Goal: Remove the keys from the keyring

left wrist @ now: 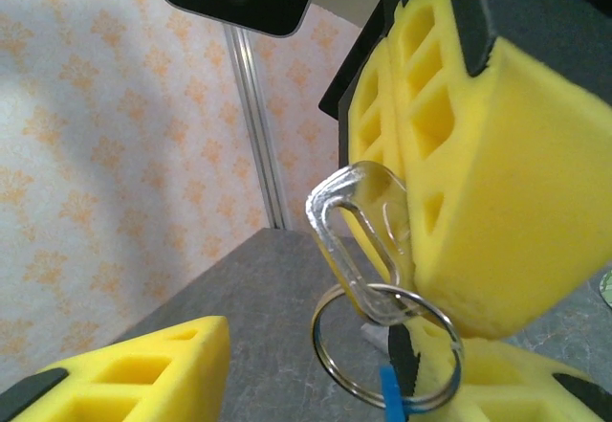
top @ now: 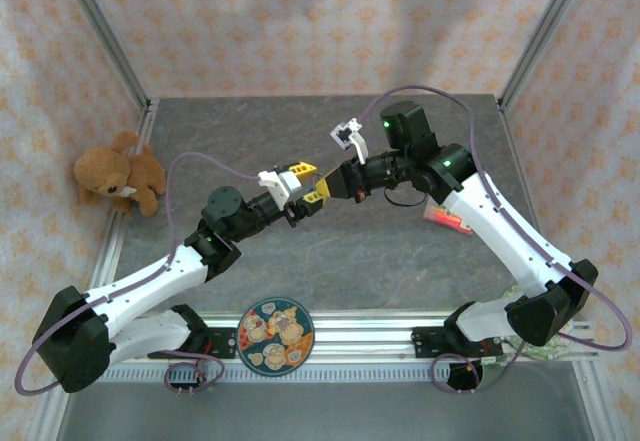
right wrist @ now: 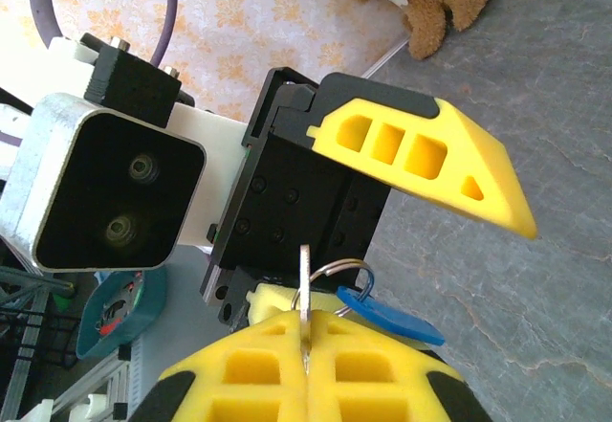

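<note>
The right gripper clamps the key just above the keyring, seemingly anchoring it for the left gripper, jaws parted, flanking the keyring.

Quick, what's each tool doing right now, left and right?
Left tool: open, with the keyring beside one finger.
Right tool: closed, pinching the key.

Both arms reach inward, elbows bent, and their grippers meet nose to nose. The right gripper is pinched tight on a key. The left gripper stands partly open, one finger apparently tucked under the right fingertips.
</note>
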